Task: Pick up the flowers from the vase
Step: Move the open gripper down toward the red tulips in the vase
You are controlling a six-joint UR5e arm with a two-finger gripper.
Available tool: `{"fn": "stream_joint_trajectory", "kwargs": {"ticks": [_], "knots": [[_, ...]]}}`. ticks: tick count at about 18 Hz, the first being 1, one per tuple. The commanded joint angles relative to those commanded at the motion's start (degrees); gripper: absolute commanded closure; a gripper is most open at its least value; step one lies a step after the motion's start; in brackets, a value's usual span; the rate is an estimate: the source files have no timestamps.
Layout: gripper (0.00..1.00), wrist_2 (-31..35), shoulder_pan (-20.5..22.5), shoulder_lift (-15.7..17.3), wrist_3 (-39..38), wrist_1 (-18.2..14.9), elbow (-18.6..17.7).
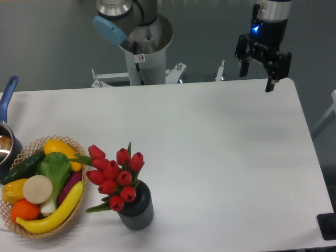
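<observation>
Flowers (116,178) stand in the vase (136,210) near the surface's (220,152) front edge. The claw (256,79), spread and empty, hangs over the far right corner.

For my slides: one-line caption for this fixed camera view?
Open pincer hangs over the table's far right edge; tulips stand in the vase beside a basket.

1. My gripper (257,79), up by the far right corner, looks like hard black plastic or metal with a dull shine.
2. The flowers (115,176) near the front edge look smooth and shiny, like plastic.
3. The vase (137,211) is dark, matt and ribbed.
4. The basket (31,231) at the front left corner is rough woven wicker.
5. The table (220,157) is smooth, matt white.
6. The pot (6,147) at the left edge looks like shiny metal.
</observation>
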Motion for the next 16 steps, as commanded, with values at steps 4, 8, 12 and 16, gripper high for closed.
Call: {"fn": "stream_joint_trajectory", "kwargs": {"ticks": [4,8,12,16], "knots": [[0.0,0.0,0.0,0.18,0.18,0.18,-0.62],[0.0,-0.61,-0.26,0.0,0.0,0.09,-1.14],[0.0,-3.69,-0.26,0.09,-4.37,0.35,-3.16],[0.0,-5.88,-0.88,-0.09,-11.15,0.35,-4.57]]}}
